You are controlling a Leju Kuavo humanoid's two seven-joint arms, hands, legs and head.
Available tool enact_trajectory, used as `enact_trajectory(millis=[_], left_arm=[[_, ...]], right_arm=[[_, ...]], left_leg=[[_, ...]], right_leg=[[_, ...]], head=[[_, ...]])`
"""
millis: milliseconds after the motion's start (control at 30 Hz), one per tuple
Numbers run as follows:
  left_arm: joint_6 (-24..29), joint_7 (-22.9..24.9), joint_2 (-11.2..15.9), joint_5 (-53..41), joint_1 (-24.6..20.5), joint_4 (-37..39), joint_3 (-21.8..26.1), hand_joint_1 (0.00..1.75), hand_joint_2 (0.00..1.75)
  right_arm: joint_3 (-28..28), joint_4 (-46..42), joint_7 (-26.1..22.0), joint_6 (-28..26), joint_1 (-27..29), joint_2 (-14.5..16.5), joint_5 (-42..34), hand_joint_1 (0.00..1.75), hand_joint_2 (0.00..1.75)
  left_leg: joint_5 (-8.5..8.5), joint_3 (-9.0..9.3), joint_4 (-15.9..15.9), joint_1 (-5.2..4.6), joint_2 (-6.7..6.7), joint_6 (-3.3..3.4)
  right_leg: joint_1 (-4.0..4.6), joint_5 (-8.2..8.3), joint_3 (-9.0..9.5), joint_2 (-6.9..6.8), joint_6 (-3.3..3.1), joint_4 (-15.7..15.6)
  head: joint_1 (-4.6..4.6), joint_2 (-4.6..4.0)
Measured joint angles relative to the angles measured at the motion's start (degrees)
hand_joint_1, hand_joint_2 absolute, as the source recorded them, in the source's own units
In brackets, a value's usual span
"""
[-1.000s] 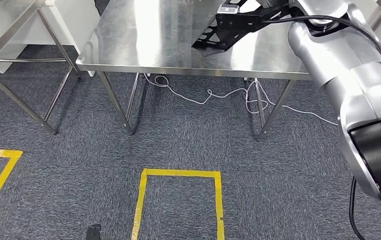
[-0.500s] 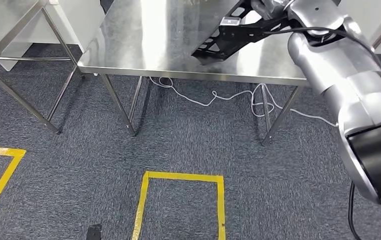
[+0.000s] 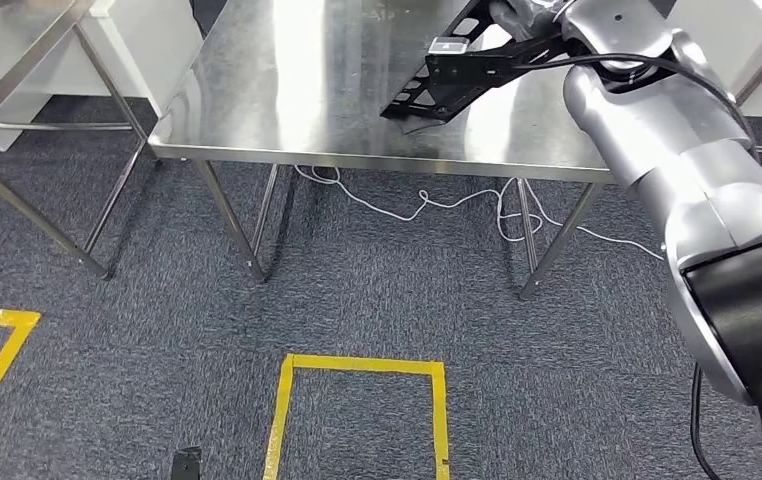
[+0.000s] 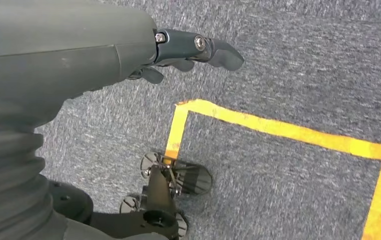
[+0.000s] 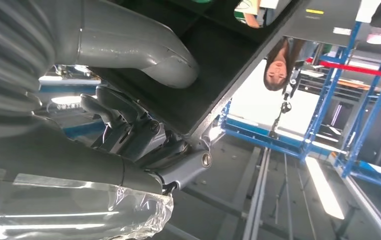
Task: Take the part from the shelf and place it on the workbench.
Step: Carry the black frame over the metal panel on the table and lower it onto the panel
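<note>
Bright overhead light leaves a broad white glare streak on the steel table (image 3: pixel 337 90), whose legs cast soft shadows on the carpet (image 3: pixel 357 290). The right wrist view is backlit and hazy; near parts there blur.

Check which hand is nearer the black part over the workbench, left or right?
Right. The right hand grips the black part above the workbench. The left hand hangs low over the carpet by the yellow tape, holding nothing.
</note>
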Motion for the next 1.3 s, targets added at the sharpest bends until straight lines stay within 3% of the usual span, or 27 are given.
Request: enact_trajectory(millis=[67,133,167,200,233,267,333,400,500,567,667,700,733,767,833,867,967,1033,1100,1167,1200,1233,1300], left_arm=[[0.00,-0.08,-0.03,0.07,-0.02,-0.01,-0.04,0.00,1.75],[0.00,-0.15,-0.05,0.08,-0.10,-0.01,-0.04,0.00,1.75],[0.00,-0.17,-0.06,0.10,-0.09,-0.01,-0.04,0.00,1.75],[0.00,-0.20,-0.08,0.12,-0.02,-0.01,-0.03,0.00,1.75],[0.00,-0.23,-0.10,0.14,0.07,-0.01,-0.03,0.00,1.75],[0.00,-0.26,-0.11,0.16,0.14,-0.01,-0.02,0.00,1.75],[0.00,-0.30,-0.11,0.16,0.17,-0.01,-0.02,0.00,1.75],[-0.02,-0.33,-0.11,0.20,0.17,-0.01,-0.02,0.00,1.75],[-0.01,-0.38,-0.05,0.27,0.22,-0.02,-0.01,0.00,1.75],[0.02,-0.49,0.03,0.27,0.20,-0.03,-0.01,0.00,1.75],[0.08,-0.58,0.06,0.27,0.23,-0.03,-0.02,0.00,1.75],[0.10,-0.58,0.06,0.27,0.25,-0.03,-0.02,0.00,1.75],[0.12,-0.58,0.07,0.27,0.29,-0.03,-0.01,0.00,1.75],[0.13,-0.58,0.08,0.27,0.33,-0.03,-0.01,0.00,1.75],[0.15,-0.58,0.15,0.27,0.40,-0.03,0.00,0.00,1.75],[0.16,-0.60,0.19,0.27,0.41,-0.03,-0.01,0.00,1.75],[0.17,-0.65,0.24,0.27,0.34,-0.03,-0.02,0.00,1.75],[0.22,-0.67,0.22,0.28,0.37,-0.04,-0.01,0.00,1.75],[0.29,-0.69,0.17,0.30,0.37,-0.05,0.01,0.00,1.75],[0.33,-0.69,0.13,0.30,0.32,-0.05,0.01,0.00,1.75],[0.33,-0.69,0.11,0.31,0.39,-0.04,0.00,0.00,1.75],[0.33,-0.69,0.10,0.31,0.51,-0.04,0.01,0.00,1.75],[0.33,-0.71,0.09,0.32,0.76,-0.03,0.02,0.00,1.75]], right_arm=[[0.05,-0.02,0.02,0.33,-0.75,-0.04,0.20,1.75,1.75],[0.19,0.03,0.14,0.48,-0.86,-0.14,0.56,1.75,1.75],[0.28,0.09,0.29,0.47,-0.59,-0.26,0.73,1.75,1.75],[0.39,0.18,0.44,0.45,-0.29,-0.38,0.84,1.75,1.75],[0.50,0.26,0.57,0.43,-0.09,-0.46,0.91,1.75,1.75],[0.61,0.33,0.67,0.41,-0.04,-0.50,0.96,1.75,1.75],[0.75,0.40,0.71,0.40,-0.27,-0.47,0.97,1.75,1.75],[0.81,0.49,0.83,0.40,-0.39,-0.39,0.97,1.75,1.75],[0.83,0.57,1.16,0.39,-0.64,-0.33,1.01,1.75,1.75],[0.85,0.62,1.22,0.39,-0.93,-0.22,1.06,1.75,1.75],[1.02,0.90,1.21,0.39,-0.91,0.09,1.07,1.75,1.75],[1.08,1.02,1.21,0.39,-0.87,0.14,1.07,1.75,1.75],[1.14,1.13,1.21,0.39,-0.85,0.17,1.08,1.75,1.75],[1.20,1.21,1.20,0.39,-0.85,0.19,1.08,1.75,1.75],[1.28,1.32,1.20,0.39,-0.86,0.26,1.09,1.75,1.75],[1.31,1.37,1.20,0.39,-0.90,0.32,1.08,1.75,1.75],[1.32,1.47,1.22,0.37,-1.05,0.35,1.08,1.75,1.75],[1.31,1.49,1.23,0.35,-1.14,0.21,1.09,1.75,1.75],[1.31,1.52,1.23,0.35,-1.05,0.09,1.06,1.75,1.75],[1.31,1.67,1.22,0.35,-0.44,-0.06,1.01,1.75,1.75],[1.32,1.80,1.22,0.35,0.03,-0.14,1.03,1.75,1.75],[1.32,1.93,1.22,0.35,0.44,-0.22,1.04,1.75,1.75],[1.33,2.07,1.21,0.35,0.78,-0.26,1.08,1.75,1.75]], left_leg=[[0.32,0.96,-1.36,0.20,0.03,0.43],[0.17,1.27,-1.57,0.07,-0.11,0.77],[-0.01,1.43,-1.57,0.07,-0.26,0.82],[-0.22,1.67,-1.55,0.07,-0.45,0.81],[-0.46,1.96,-1.50,0.07,-0.64,0.69],[-0.74,2.27,-1.43,0.07,-0.80,0.52],[-1.56,2.58,-0.86,-0.14,-1.00,-0.05],[-2.47,2.55,-0.11,-0.41,-1.10,-0.68],[-3.41,2.60,0.49,-0.34,-1.05,-1.46],[-5.15,1.25,3.62,-0.10,-0.78,-2.25],[-8.49,-4.71,13.97,0.54,-0.43,-3.40],[-8.36,-6.40,15.92,0.68,-0.41,-3.54],[-7.10,-7.14,15.86,0.76,-0.40,-3.52],[-4.78,-6.78,13.61,0.79,-0.39,-3.35],[0.38,-4.06,6.12,0.62,-0.37,-2.59],[1.71,-2.82,3.24,0.38,-0.36,-2.10],[1.00,-1.02,0.61,-0.20,-0.20,-0.87],[0.74,-0.05,-0.57,0.01,-0.14,-0.29],[0.77,0.70,-1.50,0.12,-0.18,0.28],[0.41,1.00,-1.58,-0.06,-0.39,0.68],[0.15,1.24,-1.58,-0.11,-0.56,0.75],[-0.15,1.55,-1.56,-0.17,-0.75,0.74],[-0.89,2.38,-1.42,-0.26,-1.08,0.48]], right_leg=[[0.25,-1.76,-2.22,-0.20,-0.24,4.11],[0.17,-4.63,-6.79,-0.23,-0.71,12.41],[0.15,-5.53,-8.98,-0.23,-0.62,15.93],[0.13,-5.49,-10.29,-0.24,-0.26,17.54],[0.11,-4.33,-10.40,-0.25,0.29,16.72],[0.06,-2.31,-9.40,-0.27,0.89,13.59],[-0.12,2.33,-5.86,-0.55,1.67,4.50],[-0.18,4.38,-3.68,-0.70,1.15,-0.49],[-0.40,4.06,-3.10,-0.53,-0.17,-0.81],[-0.89,3.69,-2.45,-0.43,-0.92,-0.92],[-0.87,2.95,-1.58,-0.11,-1.62,-0.89],[-0.85,2.67,-1.26,0.00,-1.64,-0.87],[-0.83,2.33,-0.83,0.09,-1.60,-0.87],[-0.82,1.94,-0.28,0.15,-1.46,-0.88],[-0.75,1.18,0.84,0.24,-1.17,-1.02],[-0.65,0.88,1.18,0.31,-0.95,-1.12],[-0.35,0.40,1.41,0.39,-0.16,-1.46],[-0.17,-0.29,0.90,0.14,0.12,-0.65],[-0.06,-2.26,-2.09,-0.10,-0.26,4.57],[-0.06,-4.36,-6.98,-0.11,-0.63,12.46],[-0.06,-4.51,-8.88,-0.11,-0.47,14.81],[-0.06,-3.67,-9.75,-0.11,-0.09,15.03],[-0.12,0.64,-8.17,-0.23,0.96,8.81]], head=[[0.17,0.01],[0.24,0.01],[0.27,0.01],[0.27,0.01],[0.27,0.01],[0.29,0.01],[0.33,0.00],[0.24,0.00],[0.05,0.01],[-0.16,0.01],[-0.36,0.00],[-0.37,-0.01],[-0.37,-0.01],[-0.38,-0.01],[-0.33,0.00],[-0.31,0.00],[-0.45,0.00],[-0.38,0.01],[-0.26,0.00],[-0.19,0.00],[-0.19,0.01],[-0.17,0.00],[-0.18,0.00]])
